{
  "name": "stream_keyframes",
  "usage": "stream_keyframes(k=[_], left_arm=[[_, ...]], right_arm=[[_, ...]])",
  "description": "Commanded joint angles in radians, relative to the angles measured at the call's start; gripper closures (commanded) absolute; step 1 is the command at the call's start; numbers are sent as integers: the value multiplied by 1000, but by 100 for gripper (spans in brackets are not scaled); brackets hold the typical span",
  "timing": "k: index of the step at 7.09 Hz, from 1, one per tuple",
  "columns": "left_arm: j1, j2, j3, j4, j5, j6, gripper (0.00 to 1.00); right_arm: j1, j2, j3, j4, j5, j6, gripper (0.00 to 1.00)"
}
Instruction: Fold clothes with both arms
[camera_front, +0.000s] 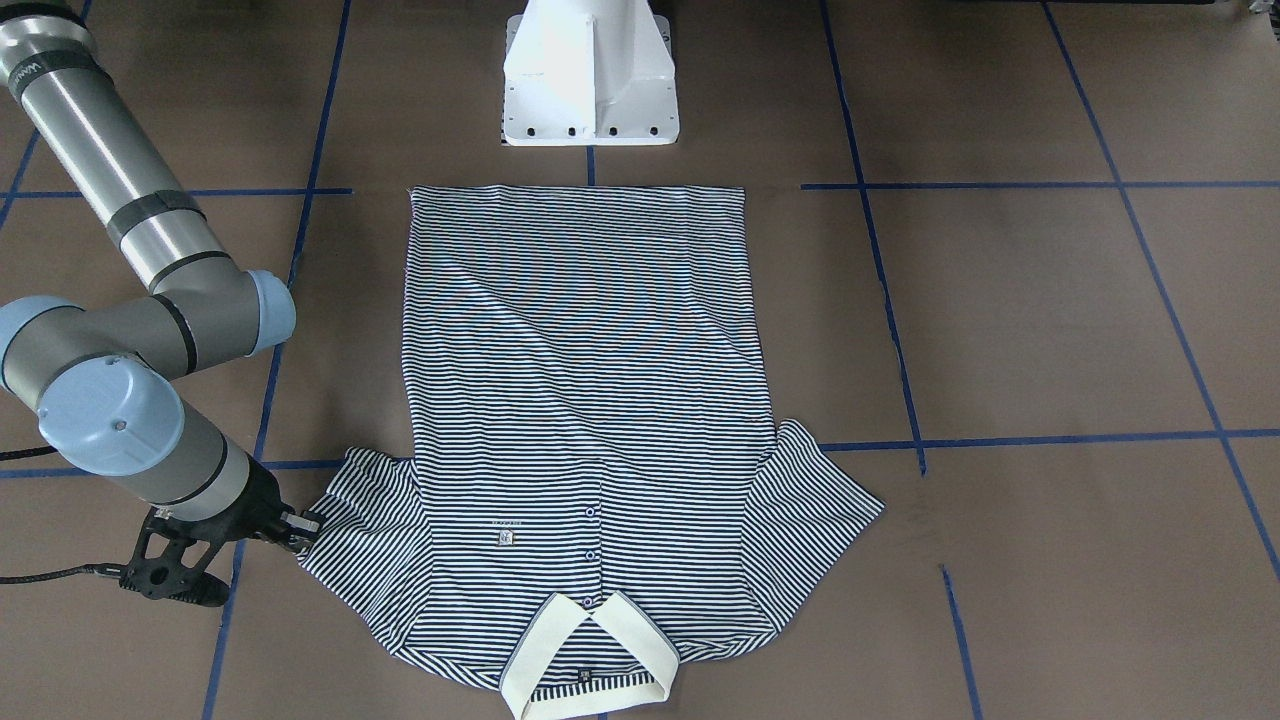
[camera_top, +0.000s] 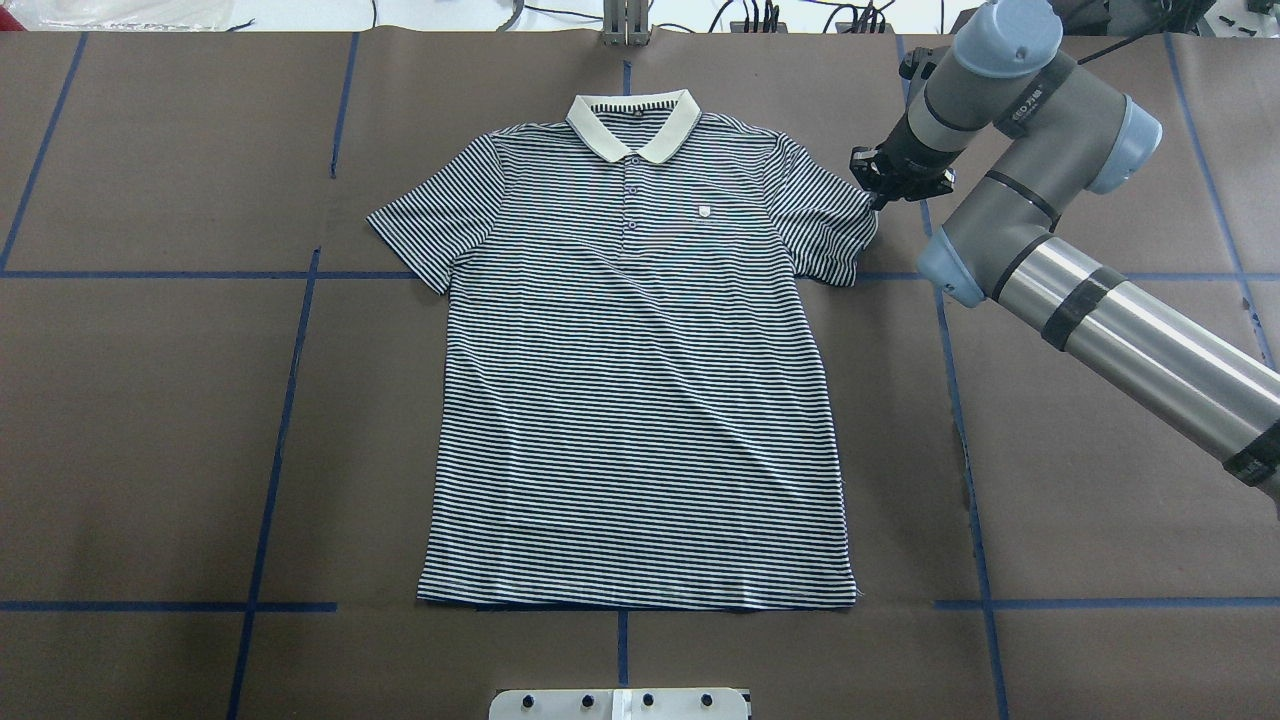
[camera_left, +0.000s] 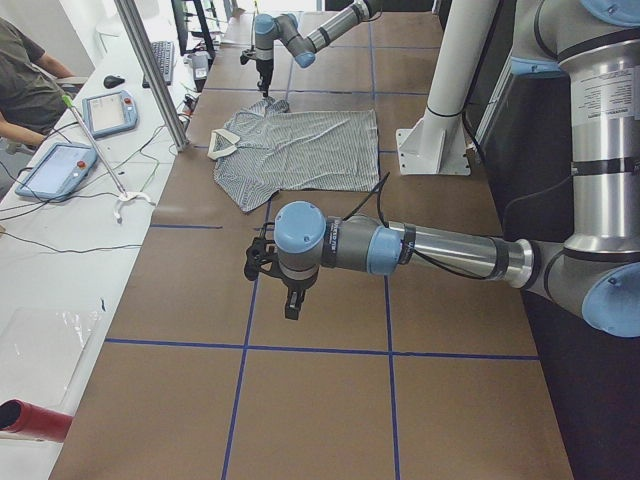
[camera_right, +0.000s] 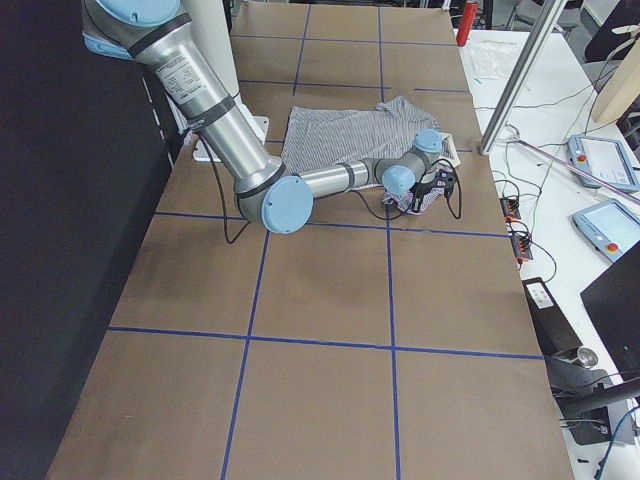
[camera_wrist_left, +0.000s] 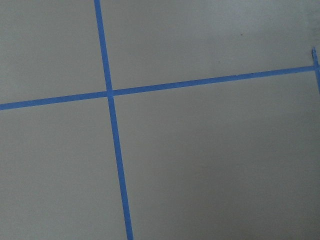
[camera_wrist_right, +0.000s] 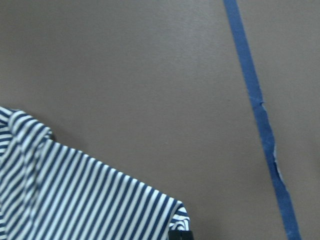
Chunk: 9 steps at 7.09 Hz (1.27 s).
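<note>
The striped polo shirt lies flat and face up on the brown table, its cream collar at the far side from the robot. It also shows in the front view. My right gripper is at the outer corner of the shirt's sleeve and appears shut on that corner; the right wrist view shows the striped corner at a black fingertip. The right gripper also shows in the front view. My left gripper shows only in the left exterior view, hovering over bare table far from the shirt; I cannot tell whether it is open or shut.
The white pedestal base stands at the robot's edge of the table, just behind the shirt's hem. Blue tape lines grid the brown table. A bench with tablets and a seated person runs along the far side.
</note>
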<state>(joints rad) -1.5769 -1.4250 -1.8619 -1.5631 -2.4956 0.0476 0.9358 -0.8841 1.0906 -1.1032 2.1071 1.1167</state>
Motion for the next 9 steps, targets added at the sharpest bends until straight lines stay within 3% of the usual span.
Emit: stream_keyframes(k=[1,2,5,9], left_arm=[[0,1,-10,0,0,0,0],[0,3,-16,0,0,0,0],[0,3,-33,3,-2,-3,0],[0,5,-59,3,-5,-12,0]], right_arm=[[-14,33,55,-6,5,11,100],[-56,83,49,-9,1,111,100],[-113,244,-133,-6,-99,172,100],[-160,298,-198,0,-156,173,100]])
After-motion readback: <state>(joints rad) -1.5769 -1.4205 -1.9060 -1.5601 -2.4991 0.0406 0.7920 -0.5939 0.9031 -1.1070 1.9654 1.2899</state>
